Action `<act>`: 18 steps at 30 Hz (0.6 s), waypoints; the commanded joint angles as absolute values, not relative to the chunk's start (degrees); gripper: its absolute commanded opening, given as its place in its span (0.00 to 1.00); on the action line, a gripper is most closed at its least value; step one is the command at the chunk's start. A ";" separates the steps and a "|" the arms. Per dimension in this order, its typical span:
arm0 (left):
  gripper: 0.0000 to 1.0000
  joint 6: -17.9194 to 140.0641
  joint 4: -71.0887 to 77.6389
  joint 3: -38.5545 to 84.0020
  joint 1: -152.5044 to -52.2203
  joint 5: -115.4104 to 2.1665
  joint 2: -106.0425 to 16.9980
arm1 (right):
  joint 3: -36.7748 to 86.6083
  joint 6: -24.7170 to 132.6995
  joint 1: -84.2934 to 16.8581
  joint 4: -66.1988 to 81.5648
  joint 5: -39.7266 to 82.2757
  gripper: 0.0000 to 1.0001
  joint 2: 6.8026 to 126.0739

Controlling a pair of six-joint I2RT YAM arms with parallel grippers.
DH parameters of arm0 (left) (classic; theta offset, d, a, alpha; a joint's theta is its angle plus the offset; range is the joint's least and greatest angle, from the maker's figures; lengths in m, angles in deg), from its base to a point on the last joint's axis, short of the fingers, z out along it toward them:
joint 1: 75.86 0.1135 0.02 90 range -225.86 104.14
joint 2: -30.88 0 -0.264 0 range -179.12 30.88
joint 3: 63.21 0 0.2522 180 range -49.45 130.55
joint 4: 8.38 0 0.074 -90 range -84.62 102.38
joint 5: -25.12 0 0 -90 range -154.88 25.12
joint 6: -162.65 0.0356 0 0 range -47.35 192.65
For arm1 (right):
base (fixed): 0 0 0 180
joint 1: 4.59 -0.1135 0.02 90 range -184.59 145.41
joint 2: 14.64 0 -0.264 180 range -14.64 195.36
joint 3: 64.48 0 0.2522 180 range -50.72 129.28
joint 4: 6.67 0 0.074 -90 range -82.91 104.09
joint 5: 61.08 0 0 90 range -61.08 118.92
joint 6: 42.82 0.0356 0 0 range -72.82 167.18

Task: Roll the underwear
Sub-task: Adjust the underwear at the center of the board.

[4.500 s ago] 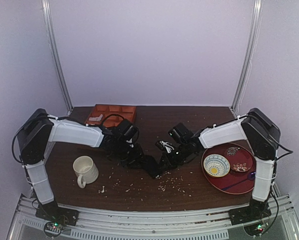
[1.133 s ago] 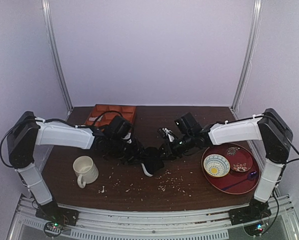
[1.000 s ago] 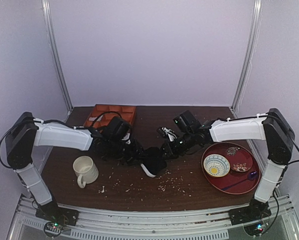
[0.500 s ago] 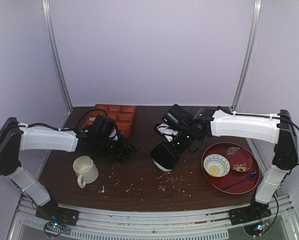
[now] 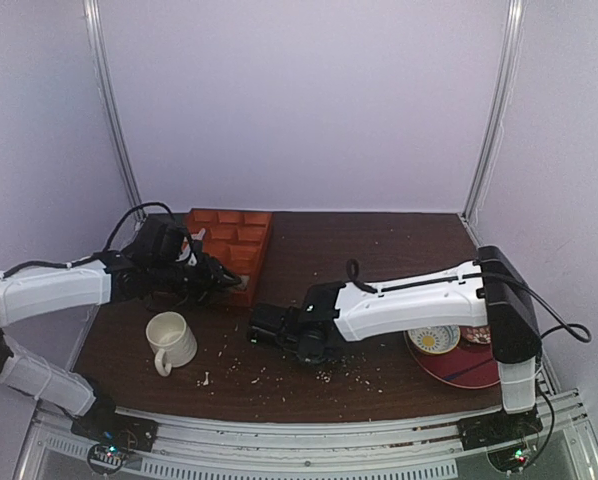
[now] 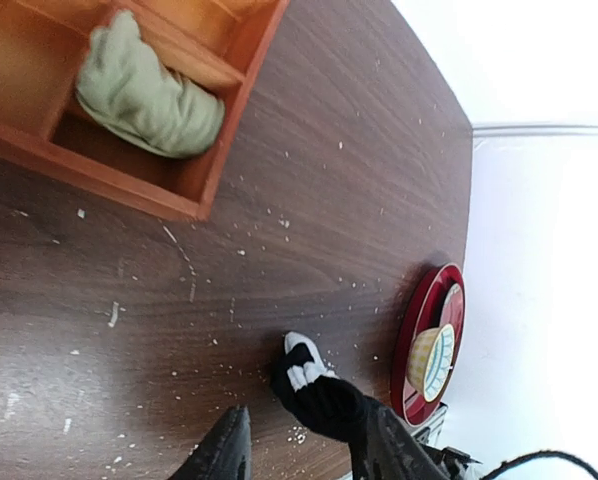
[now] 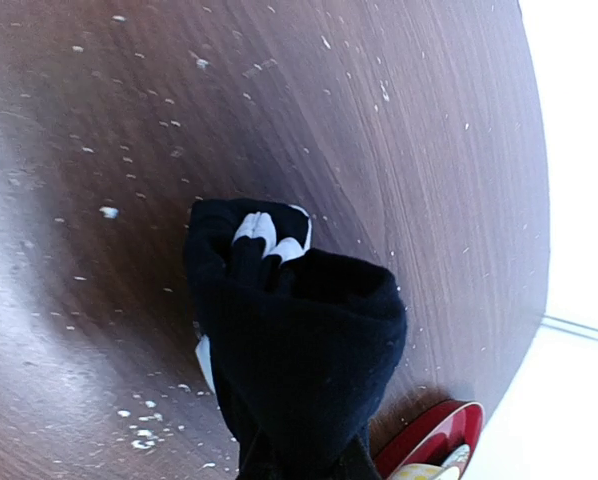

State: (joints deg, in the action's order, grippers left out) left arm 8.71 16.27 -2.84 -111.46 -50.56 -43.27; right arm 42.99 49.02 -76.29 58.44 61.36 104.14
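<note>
The underwear [image 7: 289, 330] is a black bundle with white edging, its loose end resting on the brown table. My right gripper [image 5: 282, 327] is shut on it, and the fabric hides the fingers in the right wrist view. In the top view the underwear [image 5: 258, 327] lies at the table's front middle, with the right arm stretched across to it. My left gripper [image 5: 222, 281] is open and holds nothing, near the front corner of the orange tray, well left of the bundle. The left wrist view shows the underwear [image 6: 314, 385] just beyond its open fingers [image 6: 229, 452].
An orange compartment tray [image 5: 241, 243] at the back left holds a beige fabric lump [image 6: 149, 85]. A cream mug [image 5: 171, 338] stands at the front left. A red plate [image 5: 474, 372] with a patterned bowl [image 5: 434, 340] sits at the right. Crumbs [image 5: 339, 375] litter the tabletop.
The right arm has swung left and toward the front, carrying the underwear down to the table. The left arm has drawn back to the left beside the orange tray.
</note>
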 commanded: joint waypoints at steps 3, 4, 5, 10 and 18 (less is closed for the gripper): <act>0.55 11.19 19.95 -5.84 -109.51 -51.88 -38.95 | 48.13 52.99 -81.87 62.93 66.23 0.00 107.18; 0.55 11.08 19.97 -6.13 -109.49 -51.87 -38.71 | 48.43 53.92 -82.41 63.01 65.13 0.00 107.33; 0.55 10.92 19.97 -6.57 -109.49 -51.87 -38.36 | 48.50 54.80 -82.78 62.92 63.80 0.00 107.35; 0.55 10.48 20.46 -7.91 -109.48 -52.23 -36.67 | 48.38 58.28 -83.72 62.25 56.34 0.00 107.11; 0.55 9.72 22.00 -9.91 -109.48 -53.12 -34.19 | 44.31 62.53 -83.87 55.53 46.89 0.00 107.79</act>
